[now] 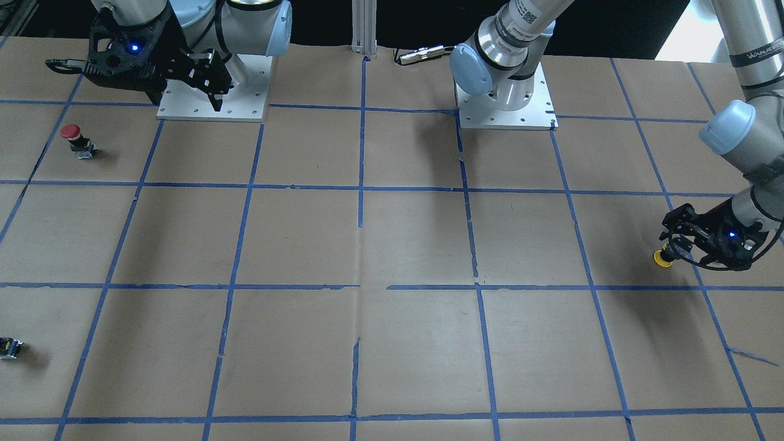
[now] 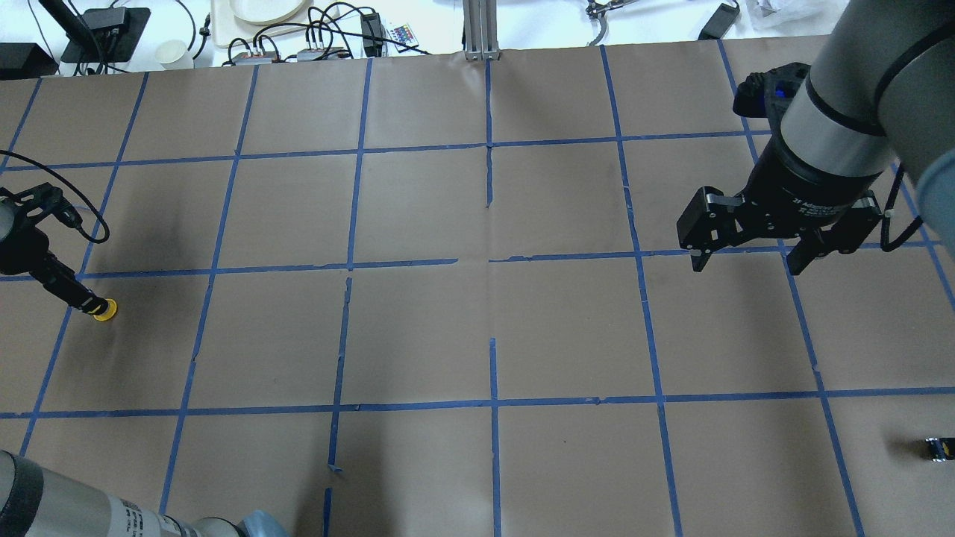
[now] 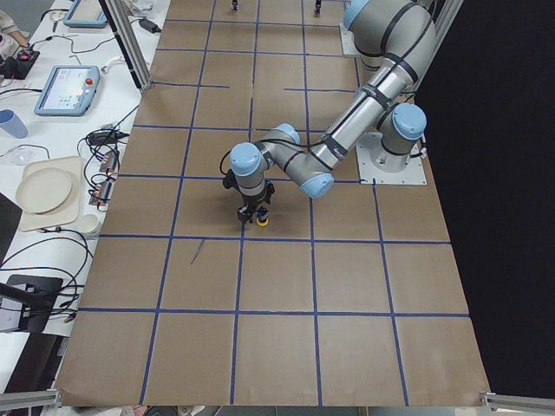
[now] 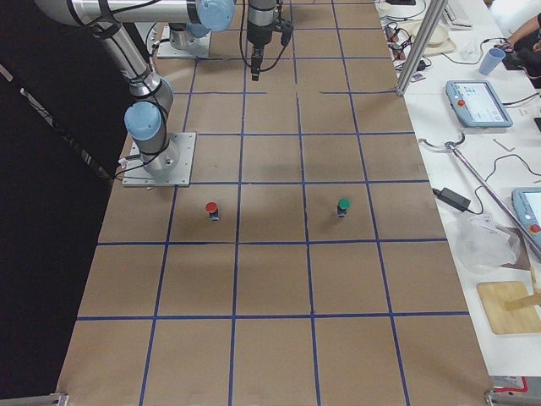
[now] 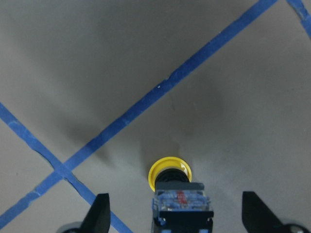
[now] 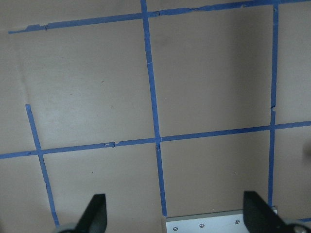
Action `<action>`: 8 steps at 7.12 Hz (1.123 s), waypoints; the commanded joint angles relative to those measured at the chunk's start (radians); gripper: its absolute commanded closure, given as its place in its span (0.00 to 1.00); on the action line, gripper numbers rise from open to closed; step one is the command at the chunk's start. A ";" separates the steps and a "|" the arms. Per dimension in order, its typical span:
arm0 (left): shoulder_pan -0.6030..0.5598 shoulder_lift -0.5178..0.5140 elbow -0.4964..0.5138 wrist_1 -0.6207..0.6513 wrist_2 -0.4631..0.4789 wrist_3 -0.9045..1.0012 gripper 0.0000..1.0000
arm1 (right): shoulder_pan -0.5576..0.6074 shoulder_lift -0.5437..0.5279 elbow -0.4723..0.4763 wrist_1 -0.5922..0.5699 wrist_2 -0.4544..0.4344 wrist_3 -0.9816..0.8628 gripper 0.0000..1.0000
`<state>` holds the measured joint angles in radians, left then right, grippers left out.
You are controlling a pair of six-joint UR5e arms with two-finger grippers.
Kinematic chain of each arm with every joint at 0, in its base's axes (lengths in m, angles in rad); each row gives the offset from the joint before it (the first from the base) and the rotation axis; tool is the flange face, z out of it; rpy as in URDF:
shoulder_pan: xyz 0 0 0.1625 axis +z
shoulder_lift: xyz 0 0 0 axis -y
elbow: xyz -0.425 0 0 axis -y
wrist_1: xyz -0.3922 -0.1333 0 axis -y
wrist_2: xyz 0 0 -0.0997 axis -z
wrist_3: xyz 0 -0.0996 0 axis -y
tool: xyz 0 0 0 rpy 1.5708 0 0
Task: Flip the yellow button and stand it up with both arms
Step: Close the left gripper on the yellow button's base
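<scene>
Overhead exterior | left arm (image 3: pixel 368 102) stretched low, left gripper (image 2: pixel 86 301) spread wide astride yellow button (image 2: pixel 105 309), fingers (image 5: pixel 99 216) clear of it | right gripper (image 2: pixel 748 266) hovers high, wide open, empty

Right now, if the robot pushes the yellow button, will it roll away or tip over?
On its side it might roll in a curve, since the button has a round cap at one end. Stood on its small boxy body, it could tip fairly easily. It looks hard and little, so it is probably light and stiff.
</scene>
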<state>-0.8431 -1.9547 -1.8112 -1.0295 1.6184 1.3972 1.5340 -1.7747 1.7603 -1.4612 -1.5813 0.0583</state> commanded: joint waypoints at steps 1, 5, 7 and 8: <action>0.012 -0.001 -0.002 -0.004 0.000 -0.006 0.09 | 0.000 0.000 0.001 0.001 0.000 0.000 0.00; 0.012 0.011 -0.023 -0.001 0.000 -0.001 0.59 | 0.000 0.001 0.001 -0.001 0.001 0.000 0.00; 0.012 0.014 -0.020 0.000 -0.002 -0.001 0.81 | 0.000 0.000 0.001 -0.001 0.001 0.000 0.00; 0.012 0.020 -0.011 -0.003 -0.003 -0.001 0.84 | 0.000 0.000 0.001 -0.001 0.001 0.000 0.00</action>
<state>-0.8314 -1.9400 -1.8301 -1.0310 1.6173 1.3958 1.5340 -1.7745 1.7610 -1.4618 -1.5801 0.0583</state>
